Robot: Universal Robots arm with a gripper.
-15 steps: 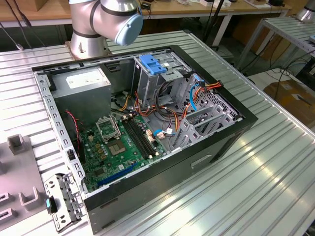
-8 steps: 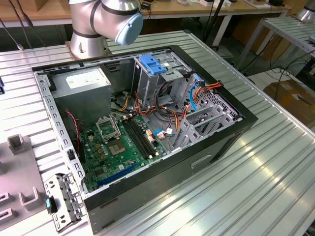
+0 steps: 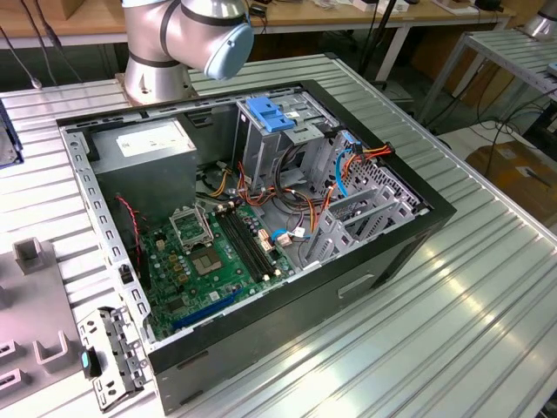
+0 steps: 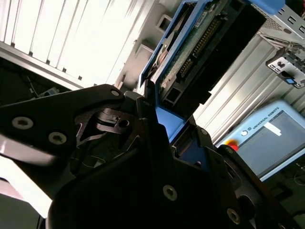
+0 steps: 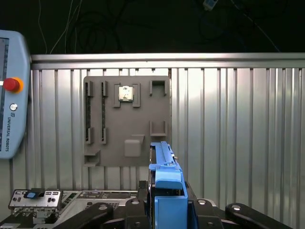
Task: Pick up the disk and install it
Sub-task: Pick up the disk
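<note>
- Claw (image 5: 167,202): closed on the disk, with a finger on either side of it in both wrist views.
- Disk (image 5: 162,160): hard drive with blue side rails, held edge-on. Its long axis runs straight out from the claw, away from the wrist.
- Grey fixture plate (image 5: 109,129): lies on the table (image 5: 238,143), beyond the disk's free end.
- Drive cage (image 3: 287,131): sits inside the open computer case (image 3: 418,235). I judge it well apart from the disk.

Bright glare streaks the ribbed metal table (image 3: 474,300).
</note>
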